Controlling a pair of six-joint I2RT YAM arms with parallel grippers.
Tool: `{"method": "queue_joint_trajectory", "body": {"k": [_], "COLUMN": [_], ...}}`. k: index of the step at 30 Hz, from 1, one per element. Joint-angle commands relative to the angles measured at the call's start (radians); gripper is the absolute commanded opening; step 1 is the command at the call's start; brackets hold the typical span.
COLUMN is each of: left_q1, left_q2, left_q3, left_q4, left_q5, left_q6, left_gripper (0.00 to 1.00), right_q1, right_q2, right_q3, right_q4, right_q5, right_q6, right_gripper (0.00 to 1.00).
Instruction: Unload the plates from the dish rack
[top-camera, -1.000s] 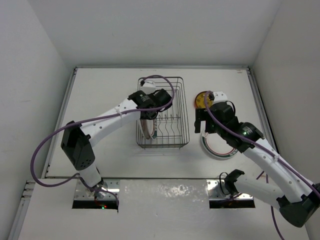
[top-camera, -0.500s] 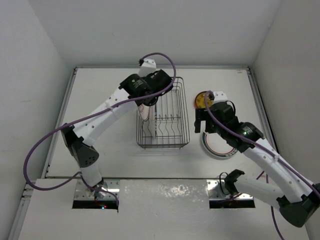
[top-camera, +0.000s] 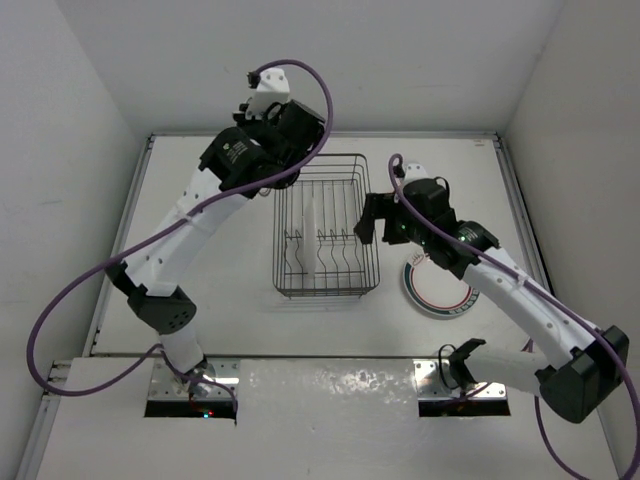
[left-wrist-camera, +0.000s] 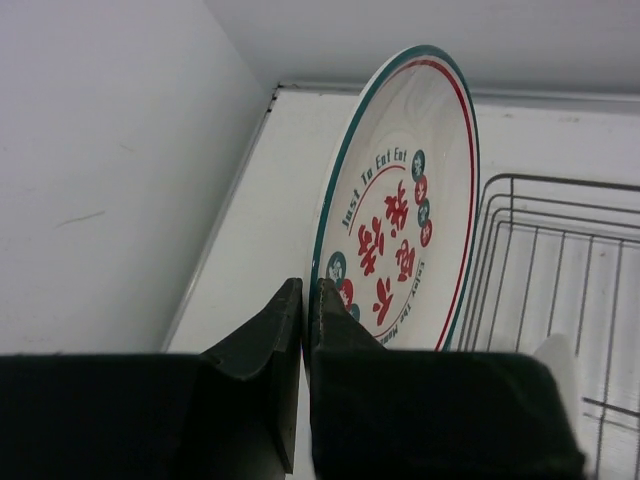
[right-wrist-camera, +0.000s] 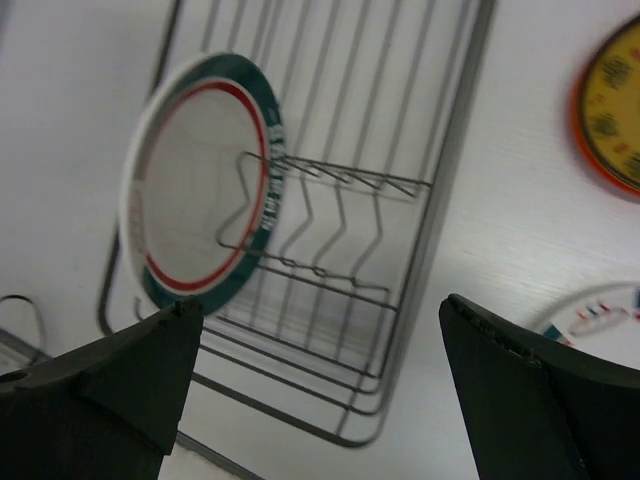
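My left gripper (left-wrist-camera: 308, 295) is shut on the rim of a white plate with red characters and a green-red rim (left-wrist-camera: 400, 220). It holds the plate upright in the air, beyond the far-left corner of the grey wire dish rack (top-camera: 325, 235). One white plate with a green rim and red ring (right-wrist-camera: 200, 180) stands in the rack; from above it shows edge-on (top-camera: 312, 235). My right gripper (top-camera: 380, 232) is open and empty over the rack's right side. An amber plate with an orange rim (right-wrist-camera: 612, 105) and a white plate (top-camera: 440, 292) lie on the table to the right.
The left arm's wrist (top-camera: 270, 140) is raised high near the back wall. White walls enclose the table on the left, back and right. The right arm lies across the plates on the table and hides the amber one from above.
My left gripper lifted the red-character plate out of the rack, up and toward the far left. My right gripper swung left from beside the amber plate to the rack's right side.
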Motion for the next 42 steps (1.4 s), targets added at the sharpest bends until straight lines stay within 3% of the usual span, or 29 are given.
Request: {"method": "queue_joint_trajectory", "body": {"k": [1,2,3,4,6,13,15,19,22,24,30,32,37,42], "left_q1": [0.003,0.003,0.003,0.003,0.004,0.003,0.004,0.006,0.004,0.006,0.006,0.004,0.006,0.006], "left_q2": [-0.097,-0.146,-0.199,-0.317,-0.443,-0.551,-0.573,-0.576,-0.588,-0.603,-0.611,-0.622,-0.607,-0.596], "left_q3": [0.023,-0.018,-0.144,-0.218,-0.369,-0.501,-0.529,-0.569,-0.593,-0.624,-0.685,-0.713,-0.764,-0.788], "left_q4": [0.163,0.237,0.324,0.5,0.622,0.767,0.808,0.819,0.83,0.851,0.888,0.912,0.992,1.052], "left_q5": [0.063,0.143,0.336,0.433,0.58,0.775,0.853,0.88,0.823,0.802,0.855,0.872,0.983,1.069], "left_q6": [0.045,0.059,0.071,0.077,0.027,-0.084,-0.108,-0.137,-0.142,-0.145,-0.168,-0.173,-0.18,-0.194], "left_gripper": [0.0,0.0,0.0,0.0,0.0,0.0,0.0,0.0,0.0,0.0,0.0,0.0,0.0,0.0], "right_q1": [-0.016,-0.019,-0.019,-0.021,-0.024,-0.09,-0.117,-0.16,-0.162,-0.163,-0.168,-0.168,-0.166,-0.168], "right_q2": [0.037,0.044,0.05,0.061,0.068,0.038,0.013,-0.05,-0.134,-0.192,-0.37,-0.386,-0.295,-0.251], "right_q3": [0.037,0.036,0.036,0.039,0.054,0.016,-0.01,-0.075,-0.091,-0.101,-0.176,-0.182,-0.102,-0.056], "right_q4": [0.27,0.319,0.364,0.44,0.458,0.584,0.62,0.722,0.647,0.509,0.489,0.518,0.51,0.44], "right_q5": [-0.199,-0.233,-0.29,-0.307,-0.327,-0.359,-0.379,-0.45,-0.427,-0.242,0.03,0.008,-0.213,-0.226], "right_q6": [0.088,0.101,0.117,0.137,0.145,0.232,0.262,0.309,0.271,0.232,0.224,0.22,0.192,0.177], "right_gripper": [0.99,0.99,0.99,0.99,0.99,0.98,0.94,0.86,0.85,0.86,0.92,0.93,0.9,0.72]}}
